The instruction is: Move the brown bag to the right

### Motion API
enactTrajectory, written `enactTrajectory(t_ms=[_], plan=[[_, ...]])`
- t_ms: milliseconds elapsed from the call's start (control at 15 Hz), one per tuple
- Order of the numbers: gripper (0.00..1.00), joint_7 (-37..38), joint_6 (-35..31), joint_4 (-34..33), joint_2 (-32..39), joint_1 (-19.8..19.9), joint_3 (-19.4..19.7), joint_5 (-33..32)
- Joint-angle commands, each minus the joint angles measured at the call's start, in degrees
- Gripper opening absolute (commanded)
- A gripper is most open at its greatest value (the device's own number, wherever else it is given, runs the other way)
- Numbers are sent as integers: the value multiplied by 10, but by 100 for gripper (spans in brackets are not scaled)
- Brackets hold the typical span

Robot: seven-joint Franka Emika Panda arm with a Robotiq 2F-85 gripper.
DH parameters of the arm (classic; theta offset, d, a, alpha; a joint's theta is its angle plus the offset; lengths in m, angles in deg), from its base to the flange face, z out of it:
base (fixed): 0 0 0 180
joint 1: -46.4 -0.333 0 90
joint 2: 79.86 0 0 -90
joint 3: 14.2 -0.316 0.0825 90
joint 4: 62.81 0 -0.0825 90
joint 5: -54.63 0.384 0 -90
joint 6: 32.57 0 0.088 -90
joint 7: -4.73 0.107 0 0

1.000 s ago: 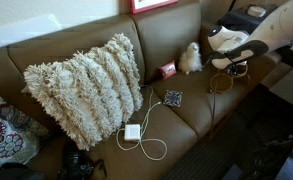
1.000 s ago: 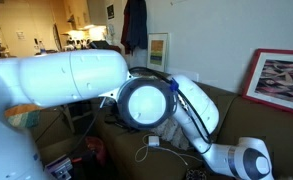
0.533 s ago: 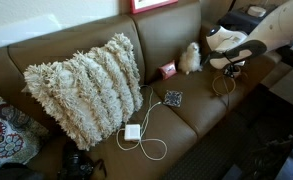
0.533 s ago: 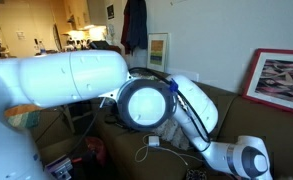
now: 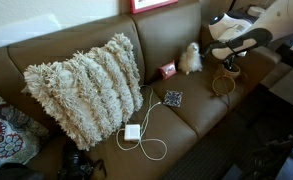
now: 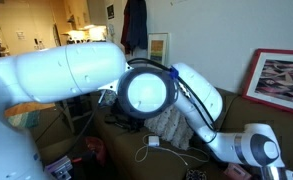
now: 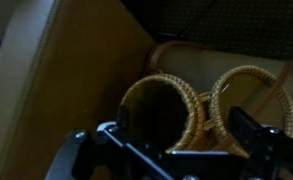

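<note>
The brown bag [image 5: 229, 69] is a small round tan woven pouch lying on the couch seat at the right, its thin cord looped in front of it [image 5: 220, 86]. In the wrist view the bag [image 7: 166, 115] shows its dark round mouth, with a second woven ring to its right. My gripper [image 5: 233, 50] hangs just above the bag. Its jaws stand open, one finger [image 7: 113, 135] on each side of the bag [image 7: 249, 125], and nothing is gripped between them [image 7: 181, 135]. The arm fills the remaining exterior view and the bag is outside that view.
On the brown leather couch [image 5: 106, 40] lie a shaggy cream pillow [image 5: 86, 85], a fluffy white toy [image 5: 191, 57], a small red box [image 5: 168, 70], a dark patterned square [image 5: 173, 98] and a white charger with cable [image 5: 133, 132]. A patterned cushion [image 5: 1, 130] sits at the left edge.
The jaws have gone from shut on the bag to wide open, and the gripper has risen a little. The bag stays on the seat at the right.
</note>
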Motion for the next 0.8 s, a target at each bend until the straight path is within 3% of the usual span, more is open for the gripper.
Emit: enactTrajectory(t_ms=[0, 400, 733], plan=[[100, 61, -73, 130, -113, -31, 22, -21], [100, 161, -152, 265, -243, -94, 62, -76], [100, 263, -186, 388, -350, -162, 94, -161]])
